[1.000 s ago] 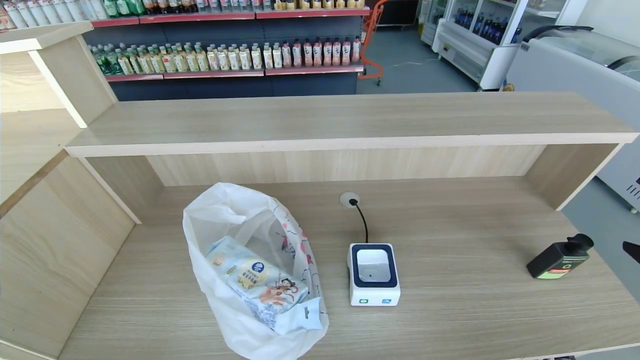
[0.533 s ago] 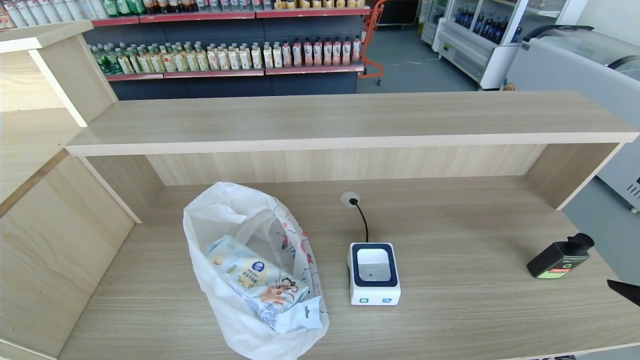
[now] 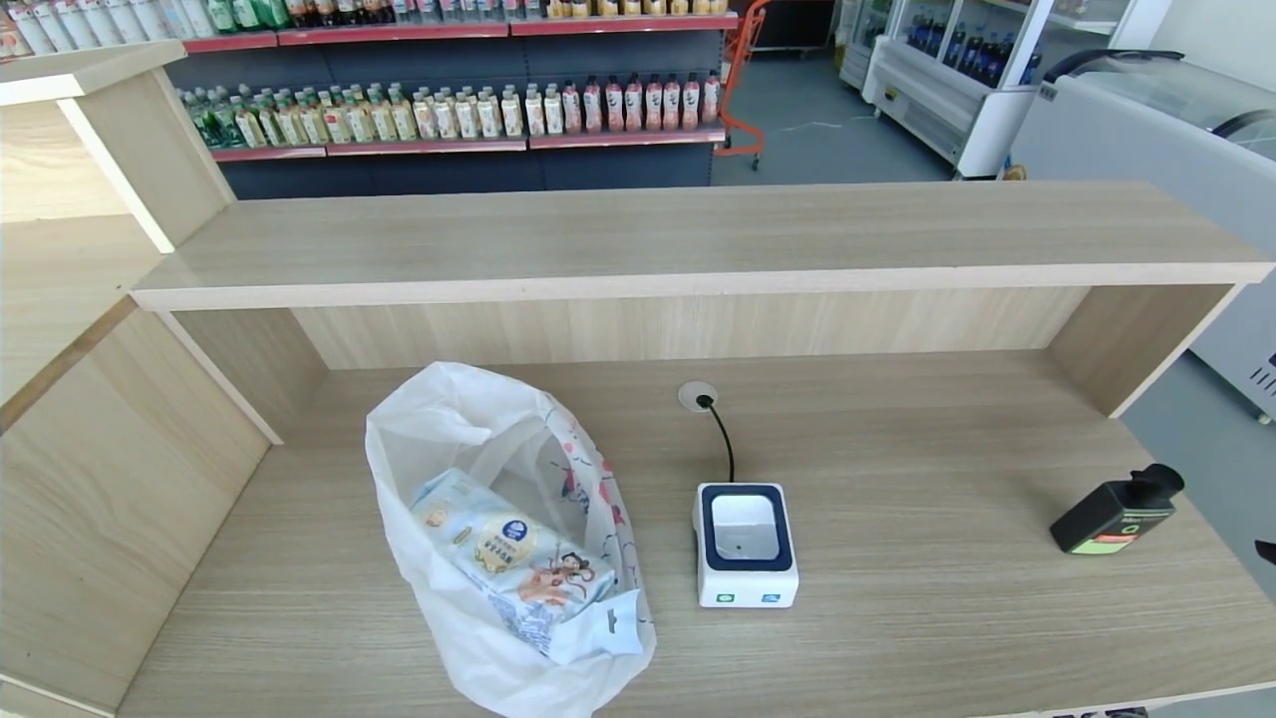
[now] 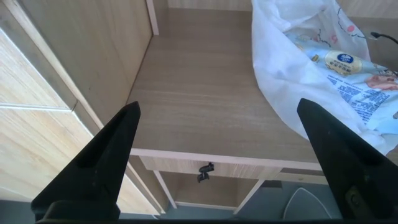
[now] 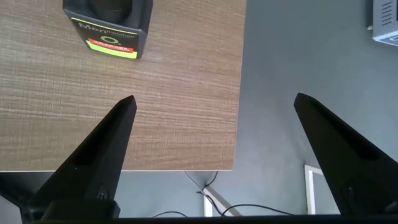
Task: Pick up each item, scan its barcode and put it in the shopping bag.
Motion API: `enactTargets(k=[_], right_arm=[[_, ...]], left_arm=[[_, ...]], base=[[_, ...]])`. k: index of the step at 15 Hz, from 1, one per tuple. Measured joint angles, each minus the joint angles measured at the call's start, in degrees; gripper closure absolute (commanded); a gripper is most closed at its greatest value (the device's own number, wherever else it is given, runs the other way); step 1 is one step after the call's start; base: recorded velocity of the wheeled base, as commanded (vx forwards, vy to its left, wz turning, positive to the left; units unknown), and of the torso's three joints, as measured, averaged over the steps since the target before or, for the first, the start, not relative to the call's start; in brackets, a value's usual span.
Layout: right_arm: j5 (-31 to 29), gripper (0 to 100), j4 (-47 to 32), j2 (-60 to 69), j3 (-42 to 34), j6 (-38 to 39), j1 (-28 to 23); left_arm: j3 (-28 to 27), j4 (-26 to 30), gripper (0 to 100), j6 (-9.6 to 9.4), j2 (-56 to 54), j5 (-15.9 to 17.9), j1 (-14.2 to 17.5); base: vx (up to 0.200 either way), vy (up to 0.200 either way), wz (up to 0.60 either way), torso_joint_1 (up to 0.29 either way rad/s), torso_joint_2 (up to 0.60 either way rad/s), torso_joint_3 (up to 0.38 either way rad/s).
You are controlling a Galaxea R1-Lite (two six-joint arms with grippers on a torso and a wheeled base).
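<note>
A white plastic shopping bag (image 3: 469, 439) lies open on the left of the wooden desk (image 3: 927, 618), with a pale blue-and-white pack (image 3: 503, 553) inside. The white barcode scanner (image 3: 745, 544) stands beside it at the centre. A dark green bottle (image 3: 1115, 513) with a black cap lies near the desk's right end. My right gripper (image 5: 214, 155) hangs open over the desk's right edge, just short of the bottle (image 5: 109, 28); one of its fingertips (image 3: 1268, 551) pokes in beside the desk. My left gripper (image 4: 217, 155) is open over the front left corner, short of the bag (image 4: 292, 68).
A raised counter shelf (image 3: 698, 249) runs along the back of the desk, with side walls at the left and right. The scanner's black cable (image 3: 723, 439) leads to a hole in the desk. Grey floor (image 5: 311, 74) lies past the right edge.
The dark tip of my right gripper at the head view's right edge dropped toward the desk's front, then drew back to the right, so less of it shows. Bag, scanner and bottle stayed put.
</note>
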State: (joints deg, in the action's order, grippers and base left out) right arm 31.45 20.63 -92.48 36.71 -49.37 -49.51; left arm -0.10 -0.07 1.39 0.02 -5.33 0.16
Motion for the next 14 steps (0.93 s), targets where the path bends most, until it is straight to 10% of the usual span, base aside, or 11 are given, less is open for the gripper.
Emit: enactTargets(k=[14], right_arm=[[12.4,0,-5.8,-14.9,13.2,-0.2,5.6]], left_arm=[[0.0,0.0,0,0.0,0.0,0.0,0.0]], base=[[0.0,0.0,0.0,0.0,0.0,0.0]])
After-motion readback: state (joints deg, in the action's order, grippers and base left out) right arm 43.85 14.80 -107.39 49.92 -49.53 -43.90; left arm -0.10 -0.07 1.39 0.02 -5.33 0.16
